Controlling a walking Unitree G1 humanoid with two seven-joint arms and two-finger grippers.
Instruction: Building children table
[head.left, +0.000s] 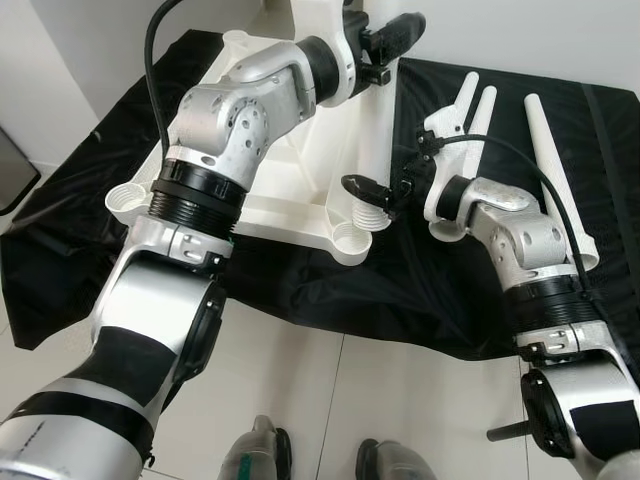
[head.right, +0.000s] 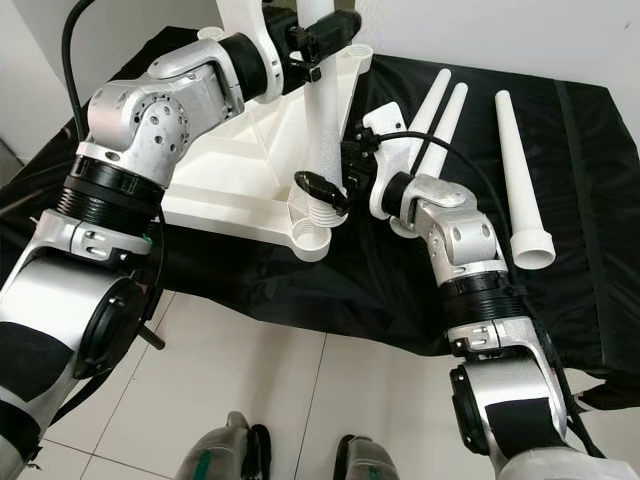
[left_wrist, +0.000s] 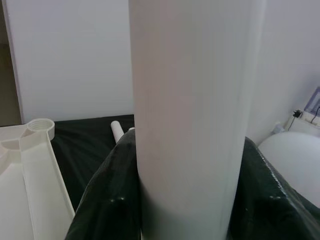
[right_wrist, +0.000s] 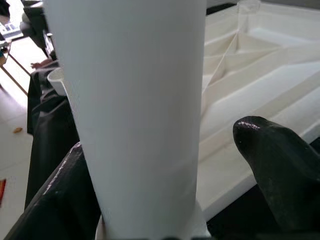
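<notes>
A white children's table top (head.left: 290, 185) lies upside down on a black cloth (head.left: 400, 290). One white leg (head.right: 322, 130) is held upright just above its near right corner socket (head.right: 312, 235). My left gripper (head.left: 388, 42) is shut on this leg high up; in the left wrist view the leg (left_wrist: 190, 115) fills the gap between both black fingers (left_wrist: 107, 205). My right gripper (head.right: 328, 190) is open around the leg's threaded base. In the right wrist view one finger (right_wrist: 55, 200) lies against the leg (right_wrist: 140, 115), and the other finger (right_wrist: 280, 165) stands apart from it.
Three loose white legs (head.left: 555, 170) lie on the cloth to the right of the table top. An empty corner socket (head.left: 125, 200) sits at the near left. Pale floor tiles (head.left: 380, 400) run in front of the cloth, with my feet at the bottom edge.
</notes>
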